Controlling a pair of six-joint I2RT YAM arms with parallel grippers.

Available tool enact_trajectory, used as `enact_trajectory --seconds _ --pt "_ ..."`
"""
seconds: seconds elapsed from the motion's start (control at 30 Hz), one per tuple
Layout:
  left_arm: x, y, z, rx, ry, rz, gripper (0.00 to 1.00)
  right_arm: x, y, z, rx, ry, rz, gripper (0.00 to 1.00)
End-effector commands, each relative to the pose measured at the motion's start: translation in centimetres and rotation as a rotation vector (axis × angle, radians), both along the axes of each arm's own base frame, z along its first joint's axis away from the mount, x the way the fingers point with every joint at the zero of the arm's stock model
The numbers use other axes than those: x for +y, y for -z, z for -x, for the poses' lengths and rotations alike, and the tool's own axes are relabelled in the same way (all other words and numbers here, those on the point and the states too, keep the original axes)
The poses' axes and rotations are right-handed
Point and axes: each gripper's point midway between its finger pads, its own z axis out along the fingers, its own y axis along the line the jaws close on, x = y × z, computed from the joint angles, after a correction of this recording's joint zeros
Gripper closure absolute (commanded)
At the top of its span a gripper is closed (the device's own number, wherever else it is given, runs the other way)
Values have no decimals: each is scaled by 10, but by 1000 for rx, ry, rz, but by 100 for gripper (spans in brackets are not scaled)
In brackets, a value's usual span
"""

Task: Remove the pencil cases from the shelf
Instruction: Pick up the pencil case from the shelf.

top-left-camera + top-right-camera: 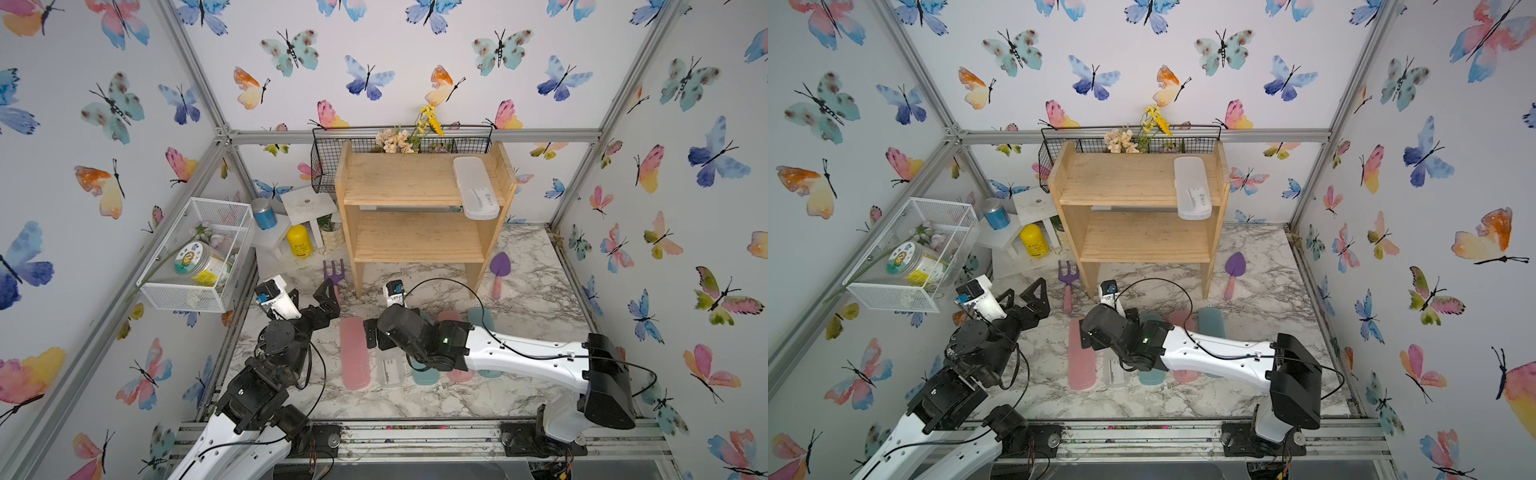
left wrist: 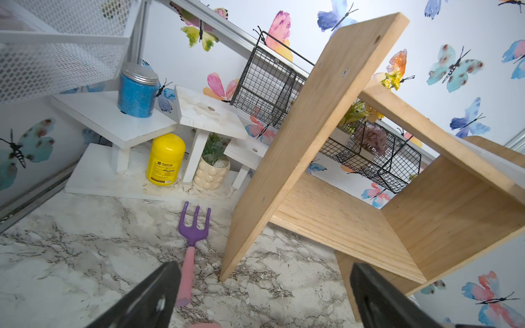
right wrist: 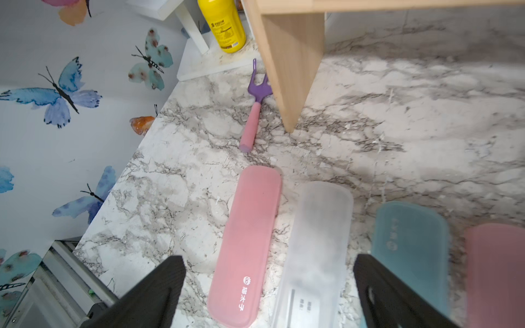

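The light wooden shelf point(image 1: 415, 245) stands at the back of the marble table. One frosted white pencil case point(image 1: 476, 187) point(image 1: 1192, 187) lies on its top tier at the right, overhanging the front edge. The lower tier is bare. Several pencil cases lie in a row on the table, among them a pink one point(image 1: 354, 353) point(image 3: 247, 244), a frosted white one point(image 1: 390, 372) point(image 3: 315, 241) and a teal one point(image 3: 412, 244). My right gripper point(image 1: 376, 336) point(image 3: 268, 259) moves open high above the pink and frosted cases, holding nothing. At the left, near the shelf's left leg, my left gripper point(image 1: 311, 297) point(image 2: 264, 267) is open and empty.
A purple-and-pink toy fork point(image 1: 334, 270) lies by the shelf's left leg, a trowel point(image 1: 498, 270) by the right one. A white mesh basket point(image 1: 195, 253) hangs at the left, and a black wire basket point(image 1: 399, 145) is behind the shelf. White stands with a blue jar point(image 1: 264, 214) and a yellow bottle point(image 1: 299, 241) fill the back left corner.
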Motion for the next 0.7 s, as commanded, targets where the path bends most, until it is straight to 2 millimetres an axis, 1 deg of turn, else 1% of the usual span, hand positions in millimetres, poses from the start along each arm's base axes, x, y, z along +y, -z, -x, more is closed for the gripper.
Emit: enact_trajectory --seconds 0.0,0.07,0.13,0.2,0.37,0.47,0.67 --pt "-25 -20 -3 -35 119 73 1 -45 -2 -22 -45 79 76 1" --pt "-38 -21 -7 -19 170 96 1 -61 -12 -27 -65 95 67 1" --pt "-54 -20 -12 -1 226 124 1 -81 -24 -37 -80 130 64 1" --pt "-66 -20 -16 5 272 147 1 -95 -38 -42 -99 145 58 1" --pt "-90 -19 -23 1 360 222 1 -123 -63 -53 -137 168 49 1" --pt "-105 -20 -26 1 417 257 1 -133 -72 -58 -150 168 47 1" --pt "-137 -26 -29 -7 502 294 1 -142 -88 -64 -172 175 45 1"
